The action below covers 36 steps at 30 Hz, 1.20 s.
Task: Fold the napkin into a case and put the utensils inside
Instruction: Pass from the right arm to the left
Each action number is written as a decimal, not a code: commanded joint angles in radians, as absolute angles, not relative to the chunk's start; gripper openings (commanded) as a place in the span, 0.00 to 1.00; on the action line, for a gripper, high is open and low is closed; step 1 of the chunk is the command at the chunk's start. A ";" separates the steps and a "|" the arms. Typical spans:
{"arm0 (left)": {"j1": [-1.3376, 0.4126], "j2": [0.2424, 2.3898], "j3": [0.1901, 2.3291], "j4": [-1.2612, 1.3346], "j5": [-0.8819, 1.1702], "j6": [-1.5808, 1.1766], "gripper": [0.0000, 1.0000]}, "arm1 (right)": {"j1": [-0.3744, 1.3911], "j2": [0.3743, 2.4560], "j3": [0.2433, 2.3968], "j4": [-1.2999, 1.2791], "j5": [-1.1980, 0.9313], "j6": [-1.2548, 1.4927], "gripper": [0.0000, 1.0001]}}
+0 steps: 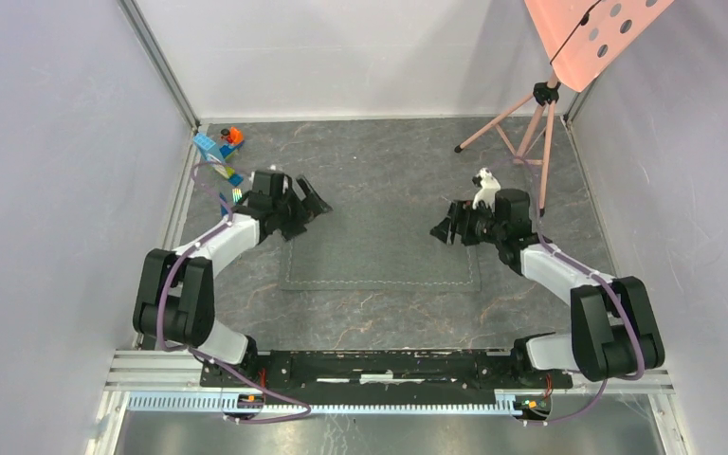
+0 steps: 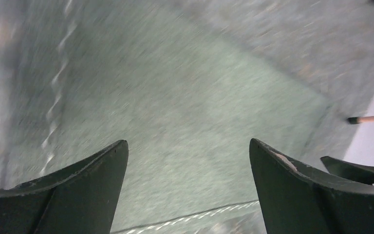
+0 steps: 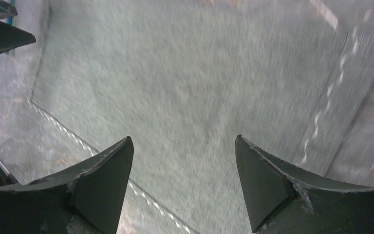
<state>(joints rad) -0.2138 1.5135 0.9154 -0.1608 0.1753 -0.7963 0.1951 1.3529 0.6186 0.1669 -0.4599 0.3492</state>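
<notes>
The dark grey napkin (image 1: 379, 254) lies flat and folded in half on the table, with its pale stitched line showing near the edges. My left gripper (image 1: 311, 210) is open and empty above the napkin's far left corner; the cloth (image 2: 185, 97) fills its view between the open fingers (image 2: 189, 146). My right gripper (image 1: 444, 226) is open and empty above the far right part of the napkin (image 3: 199, 73), with its jaws (image 3: 182, 141) apart. A rainbow-green shiny fork head (image 1: 236, 196) and a bit of blue show behind the left arm; the rest of the utensils is hidden.
Blue and orange toy blocks (image 1: 218, 147) sit at the far left corner. A pink tripod (image 1: 531, 123) with a perforated pink board stands at the far right; one leg tip (image 2: 370, 118) shows in the left wrist view. Walls close in left, right and back.
</notes>
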 commanded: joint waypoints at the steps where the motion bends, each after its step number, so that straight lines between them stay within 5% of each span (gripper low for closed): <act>1: -0.209 1.450 0.762 -0.137 0.186 -0.827 1.00 | 0.184 1.305 0.506 0.179 -0.503 0.361 0.83; 13: -0.208 1.251 0.564 -0.248 0.023 -0.829 1.00 | 0.105 1.264 0.414 0.012 -0.287 0.211 0.82; 21: -0.215 1.017 0.830 -0.458 0.202 -0.712 1.00 | 0.176 1.239 0.716 -0.395 -0.099 0.217 0.95; 30: -0.215 1.050 1.281 -0.543 0.185 -0.489 1.00 | 0.171 1.565 1.030 -0.643 -0.116 0.161 0.82; 36: -0.215 0.990 1.196 -0.451 0.140 -0.414 1.00 | 0.169 1.694 1.126 -0.698 -0.080 0.080 0.74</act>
